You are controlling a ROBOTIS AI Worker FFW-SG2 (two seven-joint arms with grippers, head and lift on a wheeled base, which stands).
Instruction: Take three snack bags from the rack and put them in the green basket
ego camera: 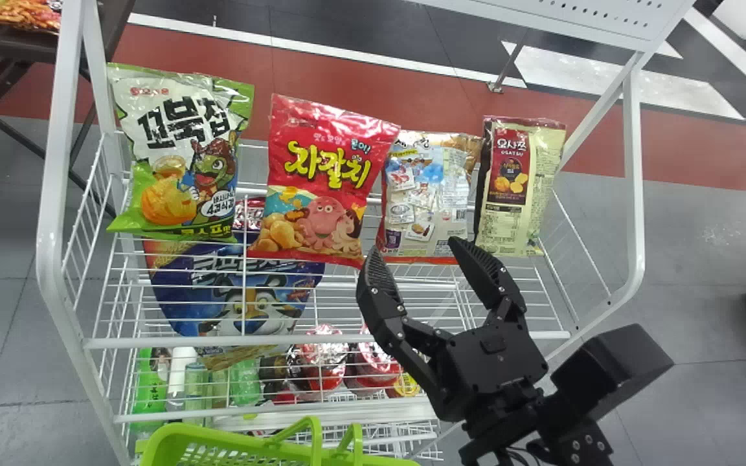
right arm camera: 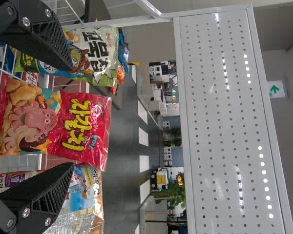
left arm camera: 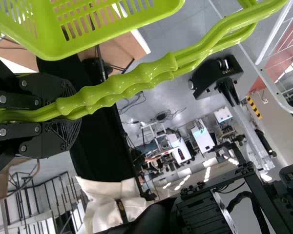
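Note:
My right gripper (ego camera: 415,262) stands open in the head view, its fingertips at the lower edge of the silver-and-beige bag (ego camera: 428,194), just right of the red snack bag (ego camera: 327,181). A green-and-white bag (ego camera: 182,155) stands at the rack's left, a dark-and-cream bag (ego camera: 520,188) at its right. In the right wrist view the red bag (right arm camera: 53,122) lies beyond the open right gripper (right arm camera: 72,117). The green basket (ego camera: 217,446) is at the head view's bottom edge. In the left wrist view my left gripper (left arm camera: 71,109) is shut on the handles (left arm camera: 136,83) of the basket (left arm camera: 88,24).
The white wire rack (ego camera: 327,339) has a front rail and side frames around the bags. A blue bag (ego camera: 237,298) and several cups and bottles sit on lower levels. A perforated white panel (right arm camera: 229,122) rises behind the bags.

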